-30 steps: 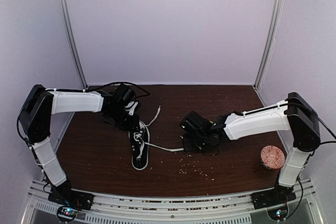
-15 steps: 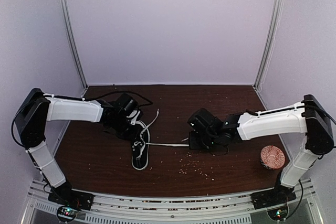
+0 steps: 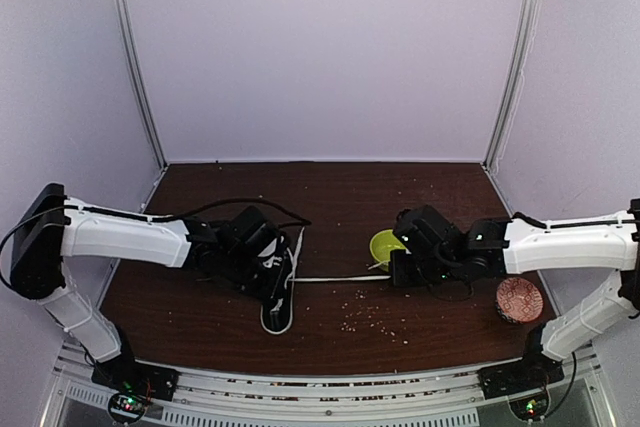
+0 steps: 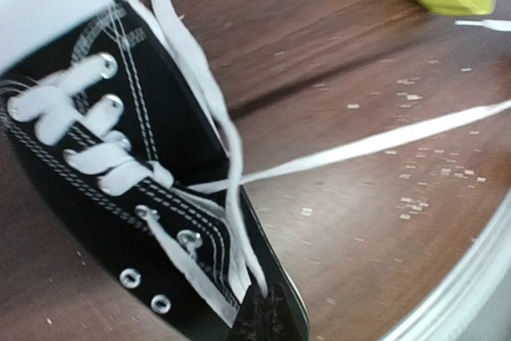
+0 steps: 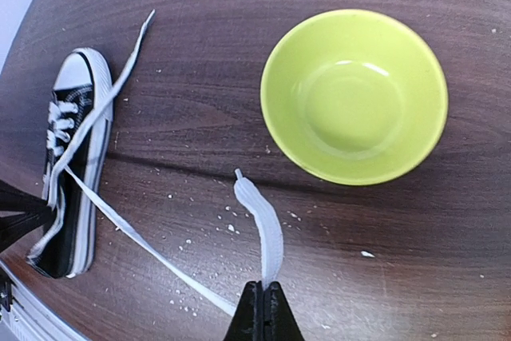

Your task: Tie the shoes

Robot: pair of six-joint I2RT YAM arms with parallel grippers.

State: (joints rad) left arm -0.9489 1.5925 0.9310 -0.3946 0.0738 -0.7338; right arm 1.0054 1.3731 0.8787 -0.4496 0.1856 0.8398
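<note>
The black sneaker [image 3: 279, 292] with its white toe cap lies on the brown table; it also shows in the left wrist view [image 4: 160, 117] and the right wrist view [image 5: 76, 189]. My left gripper [image 3: 272, 265] sits right at the shoe's side and is shut on one white lace [image 4: 233, 197], which runs on past the toe. My right gripper [image 3: 397, 273] is shut on the other lace [image 5: 268, 233] a little behind its tip. That lace [image 3: 340, 278] stretches straight from the shoe to the right gripper just above the table.
A lime-green bowl [image 3: 384, 245] stands just beyond the right gripper, and shows large in the right wrist view [image 5: 354, 93]. A patterned round cup [image 3: 519, 299] stands at the right. Crumbs [image 3: 365, 319] litter the table. Metal rail [image 3: 320, 387] at the near edge.
Both grippers moved right. The right one pulled its lace out straight and uncovered the green bowl. The shoe slid right and turned with the left gripper.
</note>
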